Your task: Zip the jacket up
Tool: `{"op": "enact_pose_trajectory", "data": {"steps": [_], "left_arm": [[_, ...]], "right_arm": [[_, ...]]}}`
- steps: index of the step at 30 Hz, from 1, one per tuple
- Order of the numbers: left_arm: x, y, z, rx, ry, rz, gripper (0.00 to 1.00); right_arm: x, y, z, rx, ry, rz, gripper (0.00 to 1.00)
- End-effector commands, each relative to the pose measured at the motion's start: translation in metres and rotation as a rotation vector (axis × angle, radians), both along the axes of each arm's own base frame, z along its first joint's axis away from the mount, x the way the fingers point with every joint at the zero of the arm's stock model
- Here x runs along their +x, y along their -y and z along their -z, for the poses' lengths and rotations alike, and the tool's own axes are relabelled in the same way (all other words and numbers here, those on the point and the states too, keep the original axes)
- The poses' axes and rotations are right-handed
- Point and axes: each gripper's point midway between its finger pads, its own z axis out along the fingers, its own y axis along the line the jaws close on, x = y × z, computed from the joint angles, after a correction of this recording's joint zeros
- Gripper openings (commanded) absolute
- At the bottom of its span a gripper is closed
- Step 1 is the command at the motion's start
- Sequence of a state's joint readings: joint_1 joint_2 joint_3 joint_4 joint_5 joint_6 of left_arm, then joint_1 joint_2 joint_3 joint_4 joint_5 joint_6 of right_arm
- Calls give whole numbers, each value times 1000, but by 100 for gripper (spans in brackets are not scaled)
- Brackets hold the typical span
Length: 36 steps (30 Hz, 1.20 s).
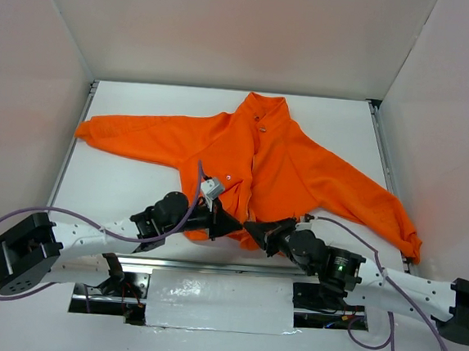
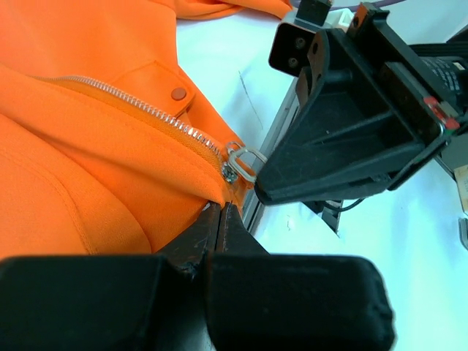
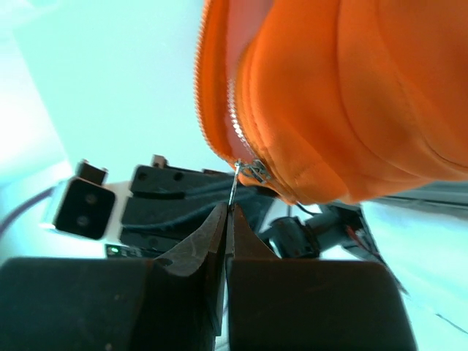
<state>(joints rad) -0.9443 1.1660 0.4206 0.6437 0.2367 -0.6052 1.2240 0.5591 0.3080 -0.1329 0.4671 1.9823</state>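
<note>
The orange jacket [image 1: 301, 169] lies spread flat on the white table, collar away from me and both sleeves out. Its pale zipper [image 2: 139, 110] runs down to the near hem, with the slider [image 2: 231, 172] sitting at the bottom end. My left gripper [image 1: 232, 223] is shut on the orange hem just below the slider, with its fingertips [image 2: 221, 207] pinching the cloth. Facing it from the right, my right gripper [image 1: 254, 228] is shut on the thin metal zipper pull [image 3: 232, 189], which stands straight between its tips [image 3: 227, 208] and the slider [image 3: 254, 172].
White walls box in the table on the left, back and right. A metal rail [image 1: 210, 265] and a foil-covered panel [image 1: 219, 301] run along the near edge between the arm bases. A purple cable [image 1: 17, 218] loops off the left arm. The right sleeve cuff [image 1: 409, 240] reaches the right edge.
</note>
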Motion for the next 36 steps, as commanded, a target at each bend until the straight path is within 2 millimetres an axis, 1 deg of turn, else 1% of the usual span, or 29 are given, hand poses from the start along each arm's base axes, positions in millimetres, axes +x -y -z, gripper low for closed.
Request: {"op": "enact_pose_trajectory", "data": {"steps": [1, 3, 5, 6, 7, 9, 10, 12, 13, 14, 17, 18, 19, 20, 21, 23, 24, 25, 26, 27, 28, 29, 30, 31, 32, 33, 34, 35, 36], "left_arm": [[-10, 6, -9, -39, 56, 79, 0], [-11, 5, -8, -40, 59, 83, 0], [-11, 4, -8, -38, 68, 79, 0], [-10, 4, -8, -36, 74, 77, 0], [-10, 3, -7, -28, 79, 77, 0], [-12, 4, -7, -22, 87, 92, 0], [-11, 3, -4, -11, 88, 89, 0], [-12, 4, -2, -1, 88, 92, 0], [-13, 4, 0, 3, 84, 95, 0], [-13, 4, 1, 6, 81, 94, 0], [-16, 3, 0, 1, 76, 97, 0], [-18, 2, 3, 7, 72, 100, 0], [-19, 2, -1, 2, 77, 96, 0], [-19, 0, 1, 7, 74, 93, 0], [-21, -2, 0, 9, 75, 90, 0], [-20, -5, 2, 16, 73, 77, 0], [-22, -7, 2, 20, 73, 76, 0], [-20, -8, 3, 24, 73, 64, 0], [-22, -9, 4, 26, 70, 65, 0], [-23, -10, 4, 21, 70, 63, 0], [-23, -11, 4, 21, 68, 59, 0], [-25, -12, 7, 22, 65, 62, 0], [-25, -12, 6, 17, 64, 60, 0], [-26, -13, 8, 18, 60, 61, 0], [-28, -13, 9, 19, 57, 65, 0], [-29, -14, 10, 19, 56, 64, 0], [-30, -14, 10, 20, 57, 67, 0], [-32, -13, 11, 22, 57, 73, 0], [-33, -13, 10, 21, 62, 74, 0]], "right_arm": [[29, 12, -40, 372, -171, 200, 0], [31, 11, -42, 411, -198, 196, 0], [38, 13, -51, 464, -211, 208, 0], [37, 10, -52, 467, -229, 194, 0], [43, 11, -51, 467, -240, 210, 0], [43, 6, -57, 490, -255, 187, 0], [45, 3, -56, 490, -264, 185, 0], [50, 1, -65, 518, -248, 178, 0], [52, 2, -66, 514, -242, 186, 0], [58, 4, -75, 517, -226, 201, 0], [72, 6, -78, 496, -211, 223, 0], [83, 14, -80, 502, -199, 257, 0], [91, 13, -73, 479, -207, 269, 0], [95, 12, -74, 468, -210, 253, 0], [110, 16, -65, 444, -221, 287, 0], [120, 13, -65, 420, -230, 270, 0], [134, 16, -54, 391, -245, 299, 0], [141, 15, -59, 380, -236, 296, 0], [146, 14, -58, 367, -237, 289, 0], [158, 17, -46, 334, -260, 316, 0], [166, 16, -55, 322, -235, 310, 0], [175, 16, -44, 281, -255, 322, 0], [186, 24, -44, 267, -251, 350, 0], [198, 24, -55, 254, -223, 349, 0], [207, 22, -43, 225, -245, 341, 0], [216, 23, -46, 217, -236, 335, 0], [234, 30, -58, 207, -198, 346, 0], [246, 31, -39, 161, -238, 354, 0], [259, 28, -59, 152, -195, 331, 0]]}}
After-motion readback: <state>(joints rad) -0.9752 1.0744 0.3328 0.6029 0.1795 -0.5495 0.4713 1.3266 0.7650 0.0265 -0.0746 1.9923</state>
